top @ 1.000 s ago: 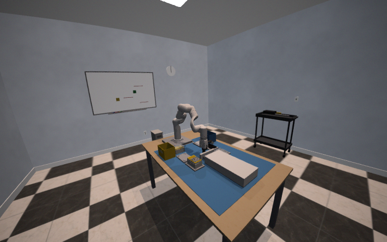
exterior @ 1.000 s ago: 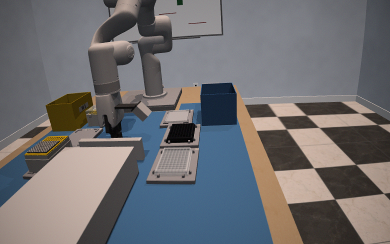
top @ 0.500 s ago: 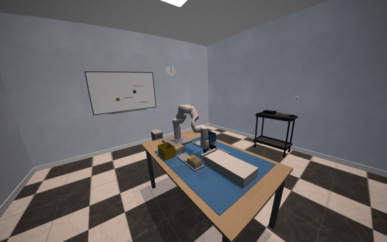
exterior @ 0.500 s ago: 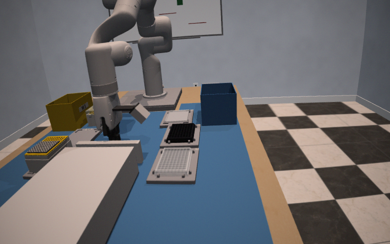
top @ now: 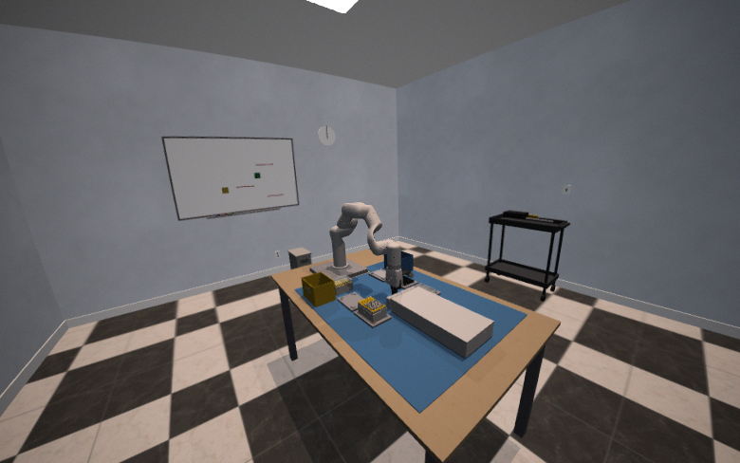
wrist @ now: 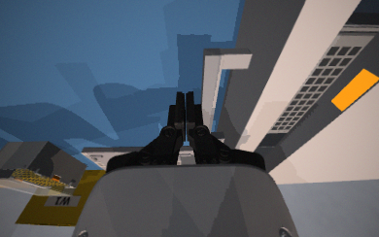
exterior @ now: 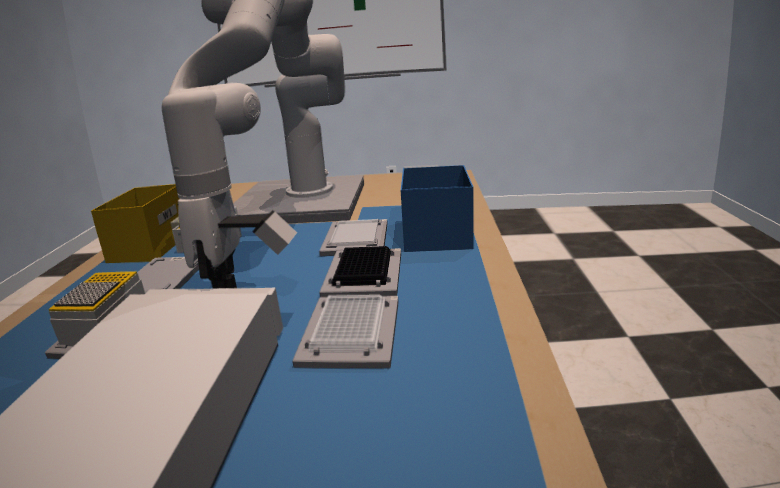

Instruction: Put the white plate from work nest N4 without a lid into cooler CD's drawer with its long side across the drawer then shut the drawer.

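A whiteboard (top: pixel 231 175) and round clock (top: pixel 325 135) hang on the far wall. A black cart (top: pixel 527 221) stands by the right wall. A small grey box (top: pixel 299 256) sits beyond the table (top: pixel 507 349).

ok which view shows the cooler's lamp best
Wrist: the lamp shows as a bright amber patch beside a vent grille. Exterior and top show only the cooler as a pale housing; its lamp face is turned away from them.
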`<state>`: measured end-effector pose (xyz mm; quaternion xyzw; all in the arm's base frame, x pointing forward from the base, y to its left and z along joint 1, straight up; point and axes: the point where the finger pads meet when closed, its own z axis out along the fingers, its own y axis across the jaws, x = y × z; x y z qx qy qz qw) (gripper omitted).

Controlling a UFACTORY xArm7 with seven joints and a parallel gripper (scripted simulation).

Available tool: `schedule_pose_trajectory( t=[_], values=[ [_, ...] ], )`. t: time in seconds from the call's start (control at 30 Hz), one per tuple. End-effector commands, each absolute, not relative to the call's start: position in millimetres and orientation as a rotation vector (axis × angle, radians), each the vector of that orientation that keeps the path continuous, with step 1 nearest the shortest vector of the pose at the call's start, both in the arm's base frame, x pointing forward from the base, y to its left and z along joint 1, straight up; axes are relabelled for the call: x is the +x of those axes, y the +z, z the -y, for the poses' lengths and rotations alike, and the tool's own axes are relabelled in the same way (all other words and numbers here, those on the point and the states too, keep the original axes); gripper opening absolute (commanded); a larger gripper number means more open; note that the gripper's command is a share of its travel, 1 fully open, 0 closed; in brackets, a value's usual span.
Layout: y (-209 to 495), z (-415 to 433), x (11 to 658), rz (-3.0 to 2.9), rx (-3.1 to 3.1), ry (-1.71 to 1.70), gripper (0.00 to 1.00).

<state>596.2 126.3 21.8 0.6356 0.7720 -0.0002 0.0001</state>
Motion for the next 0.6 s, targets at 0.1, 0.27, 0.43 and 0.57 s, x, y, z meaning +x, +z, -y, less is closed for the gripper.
schedule_pose_trajectory(
  t=[0.1,0.27,0.43,0.57],
  values=[
    [24.2,-127.8,604.2,-2.423,1.995,0.005,0.00],
    [24.3,-129.4,612.4,-2.423,1.995,0.005,0.00],
    [24.3,-130.6,619.0,-2.423,1.995,0.005,0.00],
    [24.4,-131.3,622.2,-2.423,1.995,0.005,0.00]
  ],
)
